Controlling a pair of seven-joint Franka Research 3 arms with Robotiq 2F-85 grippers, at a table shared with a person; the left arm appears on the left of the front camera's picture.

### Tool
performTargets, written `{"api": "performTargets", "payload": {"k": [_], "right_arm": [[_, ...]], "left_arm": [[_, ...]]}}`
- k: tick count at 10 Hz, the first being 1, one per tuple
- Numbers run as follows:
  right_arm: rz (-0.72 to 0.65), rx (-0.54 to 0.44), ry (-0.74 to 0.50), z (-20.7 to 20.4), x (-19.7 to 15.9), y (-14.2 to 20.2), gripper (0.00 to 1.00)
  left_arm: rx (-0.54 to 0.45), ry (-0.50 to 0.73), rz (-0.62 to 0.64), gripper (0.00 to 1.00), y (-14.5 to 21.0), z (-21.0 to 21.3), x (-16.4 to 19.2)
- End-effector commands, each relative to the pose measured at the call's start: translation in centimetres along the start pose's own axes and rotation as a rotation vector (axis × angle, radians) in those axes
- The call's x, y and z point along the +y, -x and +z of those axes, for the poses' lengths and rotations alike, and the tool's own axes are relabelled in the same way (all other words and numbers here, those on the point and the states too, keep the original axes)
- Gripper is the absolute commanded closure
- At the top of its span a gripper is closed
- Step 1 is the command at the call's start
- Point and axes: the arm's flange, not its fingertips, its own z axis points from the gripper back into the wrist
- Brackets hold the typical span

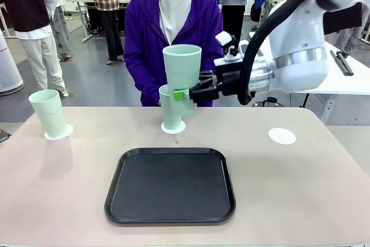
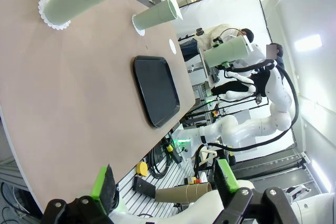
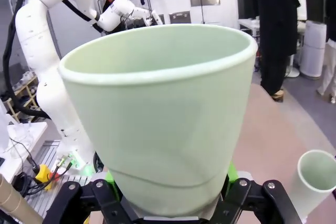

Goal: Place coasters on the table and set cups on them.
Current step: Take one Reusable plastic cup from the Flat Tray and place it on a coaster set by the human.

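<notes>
Right fingers (image 1: 186, 93) clamp an empty cup (image 1: 181, 73) above the bench (image 1: 300, 183); left fingers (image 2: 164, 183) apart; tray (image 1: 170, 184) empty.

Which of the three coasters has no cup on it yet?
The coaster on the robot's right side of the table is bare. The left and middle coasters each carry a cup; the third cup is held in the right gripper.

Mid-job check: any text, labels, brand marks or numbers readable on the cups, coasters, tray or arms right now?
No readable text in any view.
The held cup in the right gripper, the two standing cups: plain, unmarked.
Coasters: plain white.
Black tray: blank.
Left gripper, jaws open: no legible marking.
Background equipment: too small and blurred to read.
</notes>
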Motion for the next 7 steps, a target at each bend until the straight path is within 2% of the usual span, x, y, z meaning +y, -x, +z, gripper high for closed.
{"api": "performTargets", "payload": {"k": [1,7], "right_arm": [[0.005,-0.017,0.045,-0.47,1.21,-0.18,0.33],[0.018,-0.006,0.016,0.25,0.55,-0.97,0.33]], "left_arm": [[-0.004,0.003,-0.002,0.0,0.08,0.19,-0.17],[-0.004,0.003,-0.002,0.0,0.08,0.19,-0.17]]}}
